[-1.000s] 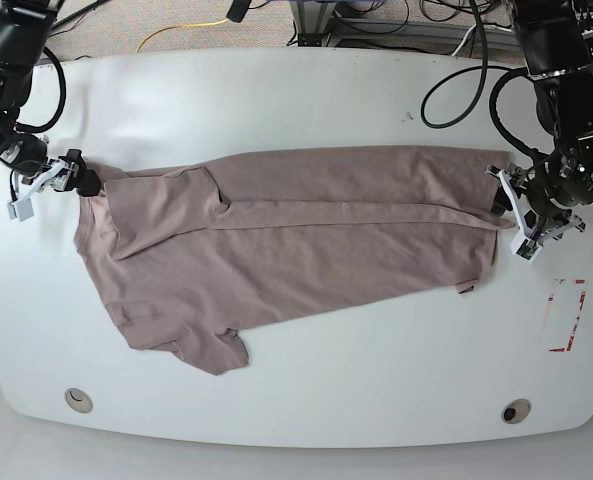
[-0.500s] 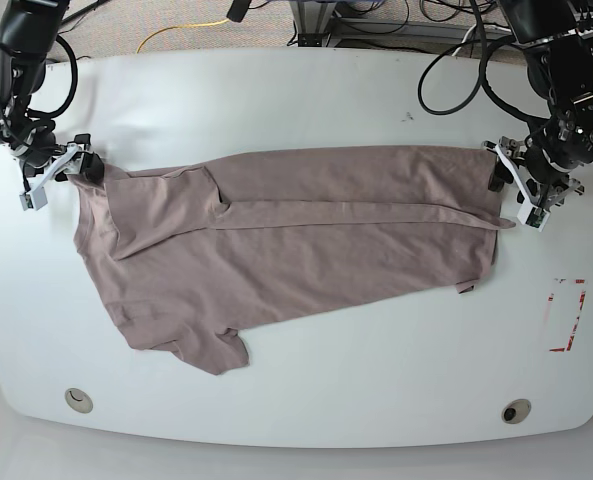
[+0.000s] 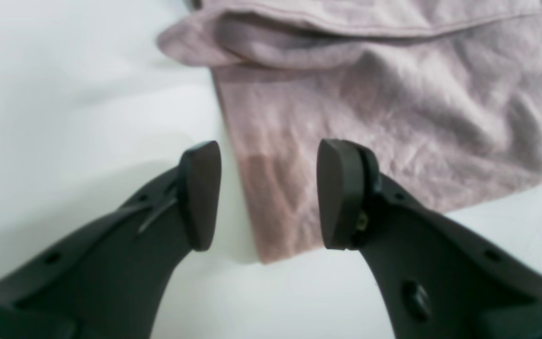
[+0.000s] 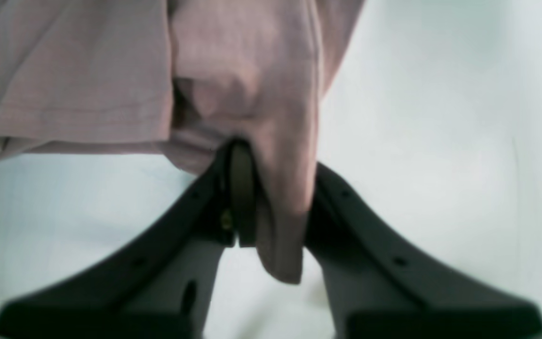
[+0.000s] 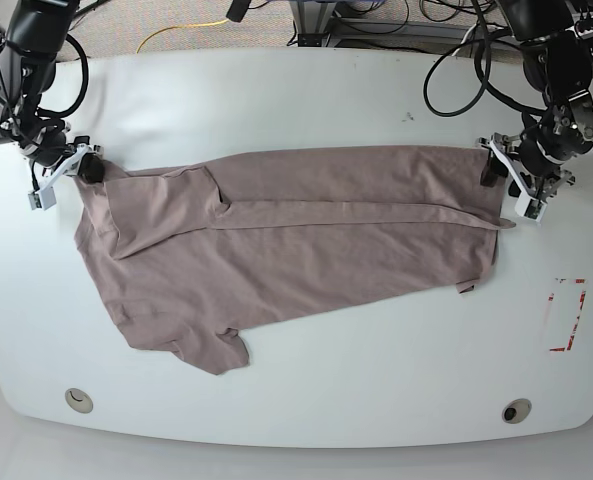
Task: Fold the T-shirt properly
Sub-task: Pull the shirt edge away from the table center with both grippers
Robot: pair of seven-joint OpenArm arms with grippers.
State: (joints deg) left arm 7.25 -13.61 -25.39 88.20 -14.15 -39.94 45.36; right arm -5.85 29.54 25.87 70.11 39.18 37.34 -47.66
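Observation:
The T-shirt is mauve-brown and lies spread across the white table, its far long edge folded over toward the middle. At the base view's left, my right gripper is at the shirt's far left corner. In the right wrist view the right gripper is shut on a fold of the T-shirt. At the base view's right, my left gripper is at the far right corner. It stands open, its fingers either side of the T-shirt's edge, with cloth lying between them.
A red-marked rectangle sits on the table at the right. Two round holes lie near the front edge. Black cables loop over the far right of the table.
My right gripper has closed on the shirt's left corner. Both arms have shifted toward the far side; the left gripper has moved up along the shirt's right edge and stays open.

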